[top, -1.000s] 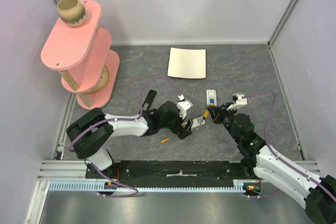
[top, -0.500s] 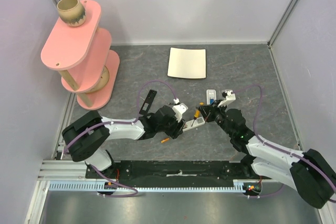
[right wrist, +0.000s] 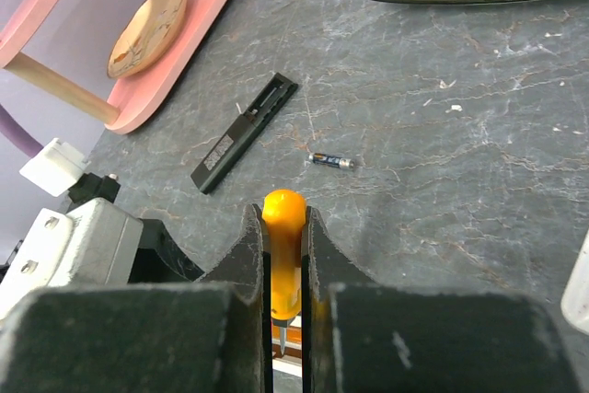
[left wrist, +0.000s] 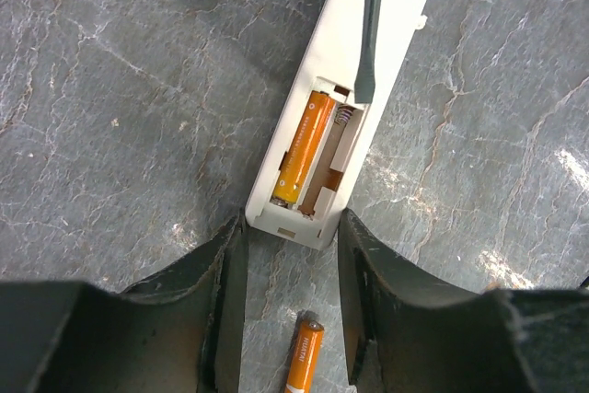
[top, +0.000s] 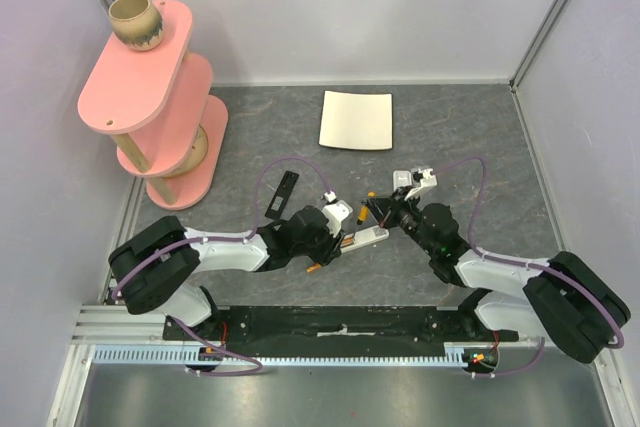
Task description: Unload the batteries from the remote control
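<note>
From above, we are seeing the remote (top: 372, 237) lying mid-frame at the left gripper (top: 349, 240), the right gripper (top: 388, 209) just upper right. Left wrist: fingers (left wrist: 221, 292), apart, are flanking the remote's lower end, and we cannot tell if they are gripping; one battery (left wrist: 302, 149) is sitting in its bay. Right wrist: fingers (right wrist: 248, 255) are clamping a screwdriver (right wrist: 283, 223).

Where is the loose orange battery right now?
In the left wrist view the loose orange battery lies on the table just off the remote control's open end, showing between the fingers of the left gripper.
</note>
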You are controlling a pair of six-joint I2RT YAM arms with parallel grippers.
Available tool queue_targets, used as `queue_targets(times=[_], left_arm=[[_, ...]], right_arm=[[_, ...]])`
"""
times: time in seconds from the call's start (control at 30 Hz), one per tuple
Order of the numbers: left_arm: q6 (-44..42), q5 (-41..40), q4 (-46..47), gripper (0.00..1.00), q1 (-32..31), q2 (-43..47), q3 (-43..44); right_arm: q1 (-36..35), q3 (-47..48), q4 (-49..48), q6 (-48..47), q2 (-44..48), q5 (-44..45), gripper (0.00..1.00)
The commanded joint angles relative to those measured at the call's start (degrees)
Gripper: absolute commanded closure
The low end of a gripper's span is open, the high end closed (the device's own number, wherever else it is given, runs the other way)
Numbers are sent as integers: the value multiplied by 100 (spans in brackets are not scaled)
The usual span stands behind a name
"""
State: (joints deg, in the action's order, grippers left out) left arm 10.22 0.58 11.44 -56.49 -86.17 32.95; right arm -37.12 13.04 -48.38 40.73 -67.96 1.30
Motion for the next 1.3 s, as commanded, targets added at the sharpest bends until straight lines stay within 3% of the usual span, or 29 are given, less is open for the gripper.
queue_targets(times=[0.0, 0.5, 1.27], left_arm=[[-11, 162, -160, 96, -29, 92, -175], [7, 241, -37, 98, -38, 65, -210], [15, 276, 25, 98, -29, -75, -201]], right_arm=[[-137, 190, -734, -47, -155, 159, 100], [-497, 24, -919, -469, -481, 1232, 100], [-568, -381, -1446, -575, -770, 1118, 100]])
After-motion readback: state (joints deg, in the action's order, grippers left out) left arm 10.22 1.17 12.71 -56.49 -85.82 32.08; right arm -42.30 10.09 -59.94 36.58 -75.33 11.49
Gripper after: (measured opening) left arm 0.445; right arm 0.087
